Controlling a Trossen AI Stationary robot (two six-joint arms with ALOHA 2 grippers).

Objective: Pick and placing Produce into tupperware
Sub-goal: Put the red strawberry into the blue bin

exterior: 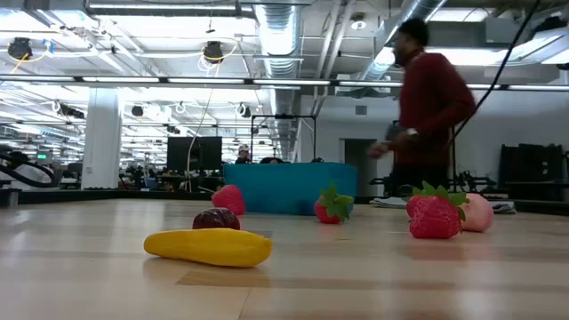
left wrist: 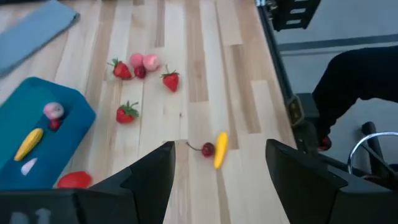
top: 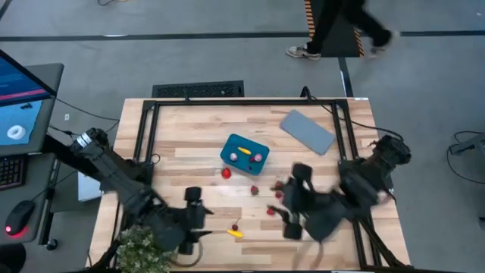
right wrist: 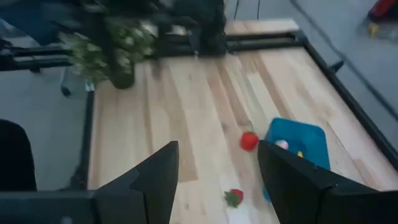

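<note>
1. Left gripper hangs open and empty near the table's front edge, beside a small yellow elongated piece.
2. Right gripper gapes open, empty, over scattered red strawberries.
3. Farther back, the teal-blue rounded plastic container holds a few pieces.

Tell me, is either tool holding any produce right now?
No. The left tool and right tool both stand open with nothing between their fingers.

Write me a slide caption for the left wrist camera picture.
Open left hand over a yellow piece and cherry, teal tupperware already part-filled nearby.
</note>
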